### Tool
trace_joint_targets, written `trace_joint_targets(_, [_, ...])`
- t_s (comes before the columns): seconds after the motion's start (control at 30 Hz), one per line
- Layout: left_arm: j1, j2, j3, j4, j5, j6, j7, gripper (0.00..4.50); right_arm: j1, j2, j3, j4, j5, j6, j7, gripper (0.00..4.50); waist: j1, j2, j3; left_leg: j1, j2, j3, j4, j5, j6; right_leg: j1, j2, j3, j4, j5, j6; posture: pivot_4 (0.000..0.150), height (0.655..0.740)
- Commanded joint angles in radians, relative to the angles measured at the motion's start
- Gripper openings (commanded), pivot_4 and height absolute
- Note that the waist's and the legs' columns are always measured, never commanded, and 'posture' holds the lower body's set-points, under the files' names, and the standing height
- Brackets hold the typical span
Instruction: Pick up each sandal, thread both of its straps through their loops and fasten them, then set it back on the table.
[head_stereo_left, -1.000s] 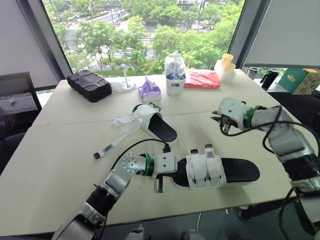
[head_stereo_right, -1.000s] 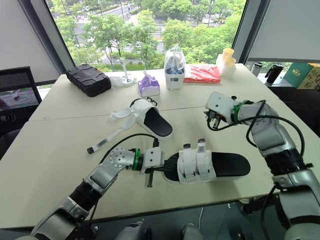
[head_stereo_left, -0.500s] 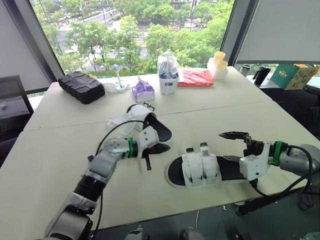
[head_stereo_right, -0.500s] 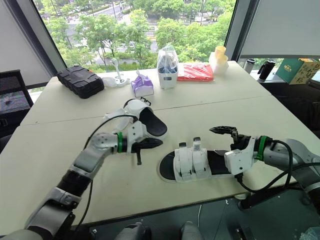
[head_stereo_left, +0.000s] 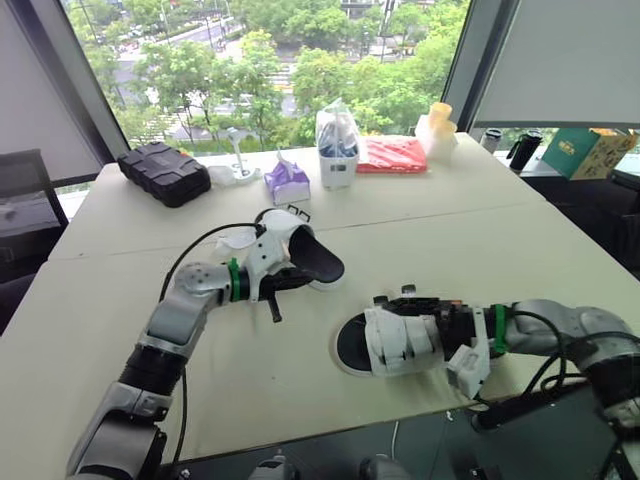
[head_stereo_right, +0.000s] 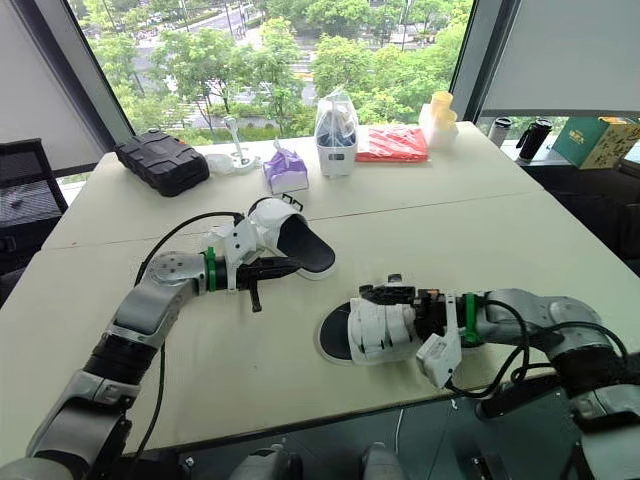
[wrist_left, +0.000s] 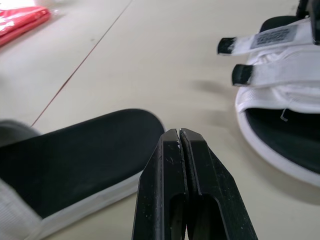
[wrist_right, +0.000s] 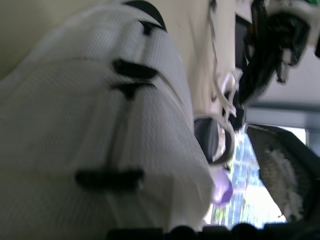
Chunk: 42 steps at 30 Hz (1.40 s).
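Two black-soled sandals with white straps lie on the cream table (head_stereo_left: 120, 330). The near sandal (head_stereo_left: 395, 340) has both straps folded across its top. My right gripper (head_stereo_left: 385, 301) lies along the far side of those straps, and their white mesh sits right in front of the right wrist camera (wrist_right: 100, 130). The far sandal (head_stereo_left: 315, 258) has loose straps (head_stereo_left: 232, 240) trailing off to the left. My left gripper (wrist_left: 180, 132) is shut with nothing in it, its tips right at the edge of that sandal's black footbed (wrist_left: 75, 150).
Along the back of the table stand a black case (head_stereo_left: 163, 172), a purple tissue pack (head_stereo_left: 286, 181), a clear bag (head_stereo_left: 337, 148), a red packet (head_stereo_left: 392, 155) and stacked cups (head_stereo_left: 437, 125). A green box (head_stereo_left: 578, 155) sits far right. The near table edge runs close to the near sandal.
My left gripper left the near sandal's toe and moved to the far sandal. My right arm came down from mid-air, past the heel, onto the near sandal's straps. The camera shifted too.
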Motion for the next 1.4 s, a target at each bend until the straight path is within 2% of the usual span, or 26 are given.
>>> trace_joint_targets(0.03, [-0.021,0.014,0.028,-0.005,0.004,-0.022,0.013,0.0,-0.041,0.0,0.019,0.013,-0.065,-0.019,-0.085,2.15,0.0,0.0,0.0,0.0,0.0,0.0,0.0,0.0,0.0,0.0,0.0,0.0,0.0,0.0,0.0,0.15,0.74])
trace_joint_targets(0.17, [-0.008,0.02,0.043,-0.026,-0.006,-0.011,0.028,0.0,-0.068,-0.005,0.047,0.019,-0.095,-0.019,-0.13,0.16,-0.004,0.0,0.0,0.0,0.0,0.0,0.0,0.0,0.0,0.0,0.0,0.0,0.0,0.0,0.0,0.15,0.74])
trace_joint_targets(0.2, [-0.004,0.022,0.045,-0.03,-0.005,-0.012,0.03,0.0,-0.073,-0.01,0.05,0.024,-0.098,-0.012,-0.136,0.01,-0.008,0.0,0.0,0.0,0.0,0.0,0.0,0.0,0.0,0.0,0.0,0.0,0.001,0.0,0.0,0.15,0.74])
trace_joint_targets(0.3, [0.001,0.022,0.051,-0.036,-0.007,-0.01,0.036,0.0,-0.085,-0.032,0.051,0.054,-0.046,0.025,-0.114,0.01,-0.013,0.0,0.0,0.0,0.0,0.0,0.0,0.0,0.0,0.0,0.0,0.0,0.001,0.0,0.0,0.15,0.74])
trace_joint_targets(0.43, [-0.002,0.021,0.051,-0.032,-0.005,-0.016,0.043,0.0,-0.064,-0.028,-0.023,0.08,0.169,0.241,-0.003,0.01,-0.015,0.0,0.0,0.0,0.0,0.0,0.0,0.0,0.0,0.0,0.0,0.001,0.001,0.001,0.001,0.15,0.74])
trace_joint_targets(0.5, [-0.006,0.015,0.051,-0.03,-0.006,-0.018,0.048,0.0,-0.054,-0.021,-0.08,0.069,0.247,0.411,0.054,0.01,-0.015,0.0,0.0,0.0,0.0,0.0,0.0,0.0,0.0,0.0,0.0,0.001,0.001,0.001,0.001,0.15,0.74])
trace_joint_targets(0.6, [-0.011,0.009,0.049,-0.024,-0.005,-0.022,0.054,0.0,-0.075,0.031,-0.159,0.053,0.326,0.786,0.167,0.01,-0.013,0.0,0.0,0.0,0.0,0.0,0.0,0.0,0.0,0.0,0.0,0.001,0.001,0.001,0.002,0.15,0.74])
trace_joint_targets(0.73, [-0.016,-0.001,0.038,-0.015,0.004,-0.032,0.056,0.0,-0.181,0.16,-0.2,0.056,0.326,1.236,0.188,0.01,-0.018,0.0,0.0,0.0,0.0,0.0,0.0,0.0,0.0,-0.001,0.0,0.001,0.002,0.002,0.002,0.15,0.74])
trace_joint_targets(0.87, [-0.021,-0.006,0.032,-0.027,0.015,-0.035,0.063,0.0,-0.308,0.268,-0.106,0.173,0.202,1.514,0.095,0.01,-0.02,0.001,0.0,0.0,0.0,0.001,-0.001,0.0,0.0,-0.005,0.0,0.001,0.007,0.002,0.002,0.15,0.74])
trace_joint_targets(1.13, [-0.018,0.003,0.037,-0.058,0.013,-0.022,0.073,0.0,-0.418,0.378,0.009,0.381,0.191,1.646,0.008,0.01,-0.015,0.001,0.0,-0.001,-0.001,0.001,-0.01,0.004,-0.005,-0.01,-0.001,0.001,0.008,0.002,0.002,0.15,0.74])
trace_joint_targets(1.3, [0.012,0.021,0.047,-0.125,0.021,0.006,0.108,0.0,-0.454,0.39,0.165,0.522,0.109,1.607,-0.016,0.01,-0.02,0.001,0.0,0.0,-0.001,0.0,-0.01,0.004,-0.006,-0.01,-0.001,0.001,0.009,0.002,0.002,0.15,0.74])
trace_joint_targets(1.4, [0.025,0.03,0.043,-0.148,0.024,0.019,0.122,0.0,-0.461,0.397,0.171,0.55,0.136,1.592,-0.016,1.36,-0.019,0.001,0.0,0.0,-0.001,0.0,-0.01,0.004,-0.006,-0.009,-0.001,0.001,0.009,0.002,0.002,0.15,0.74])
